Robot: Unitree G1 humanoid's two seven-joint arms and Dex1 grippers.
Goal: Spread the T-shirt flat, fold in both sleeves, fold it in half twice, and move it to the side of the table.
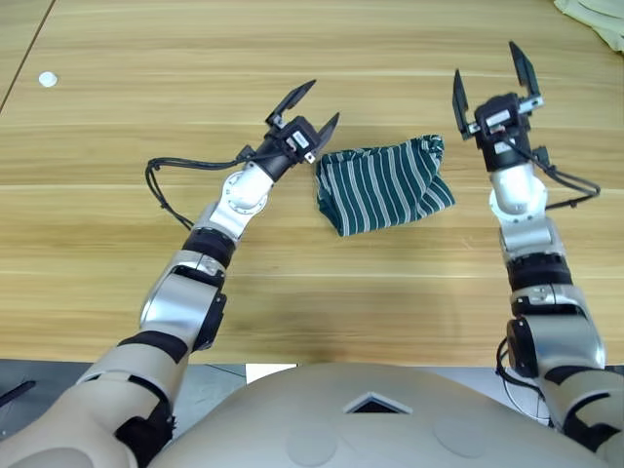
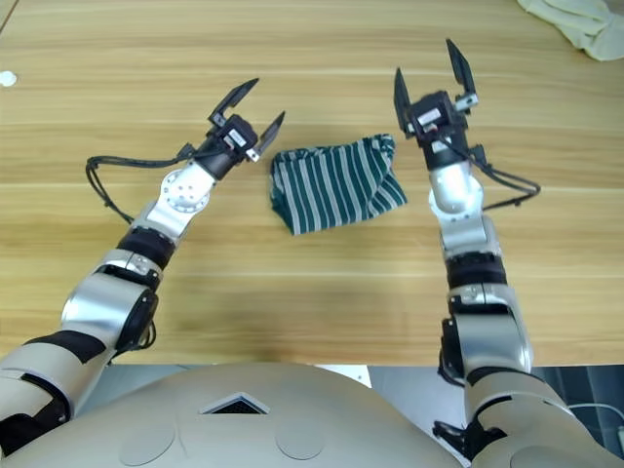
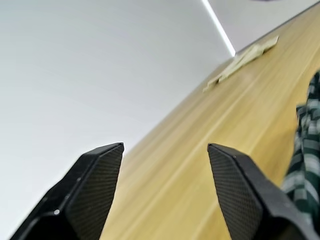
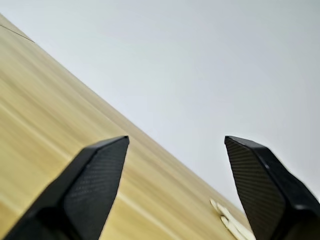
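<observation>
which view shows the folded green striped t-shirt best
The left eye view: the whole folded green striped T-shirt lies unobstructed on the wooden table, and the right eye view matches it. The left wrist view catches one striped edge; the right wrist view faces table and wall.

From head: looks steeply down over table (image 1: 292, 58); from each wrist: skims same table toward wall (image 3: 75, 60), close behind fingertips (image 3: 95, 185).

A crumpled pale cream cloth (image 1: 597, 18) lies at the far right corner of the light wooden table (image 1: 195, 58). A small white round disc (image 1: 47, 79), perhaps a cap, sits near the table's left edge.
</observation>
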